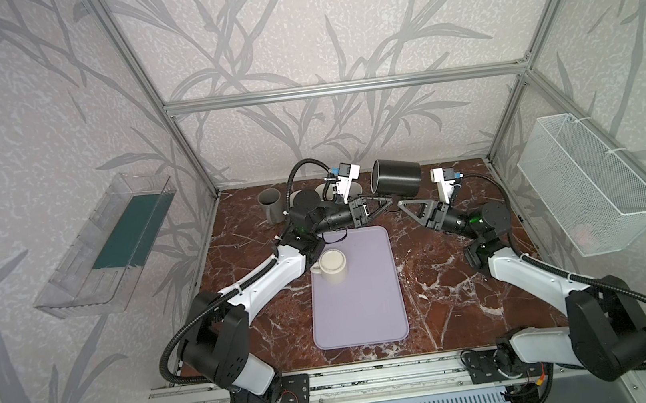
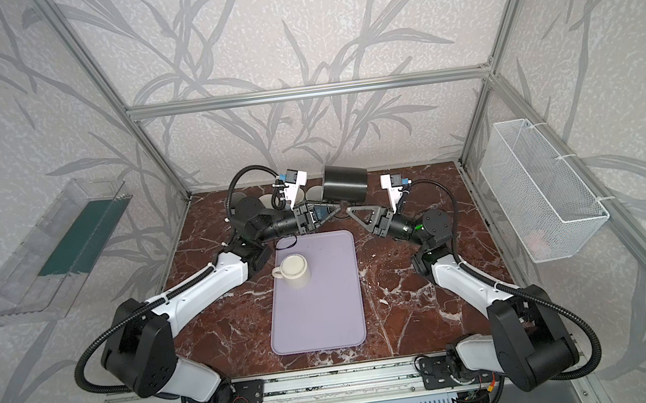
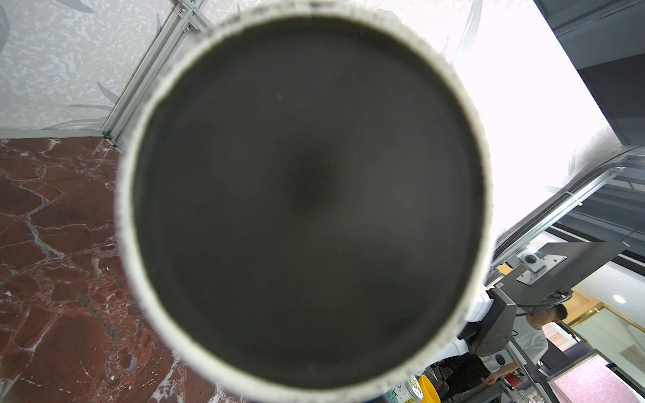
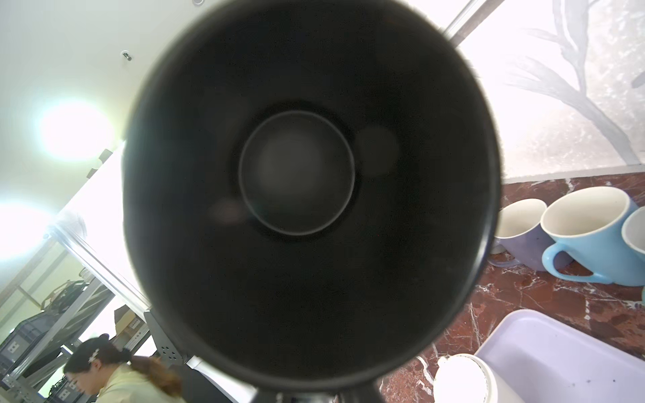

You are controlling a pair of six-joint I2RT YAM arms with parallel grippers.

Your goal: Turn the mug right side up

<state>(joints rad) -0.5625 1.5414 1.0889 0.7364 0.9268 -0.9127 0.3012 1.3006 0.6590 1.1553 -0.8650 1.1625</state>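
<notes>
**Black mug aloft on its side, pinched from below**

The black mug (image 1: 398, 178) hangs in the air above the back of the marble table (image 1: 448, 279), beyond the lilac tray (image 1: 369, 322). It lies sideways, base toward the left arm and mouth toward the right. The left gripper (image 1: 387, 202) and the right gripper (image 1: 401, 204) meet at its underside, both pairs of fingers pinched tight. They appear to be on the handle, which I cannot see.

It looks like glazed ceramic: rigid, smooth, fairly heavy and breakable. I'd trust the handle over the slick round wall. With its weight above the pinch, the mug may swing.
</notes>
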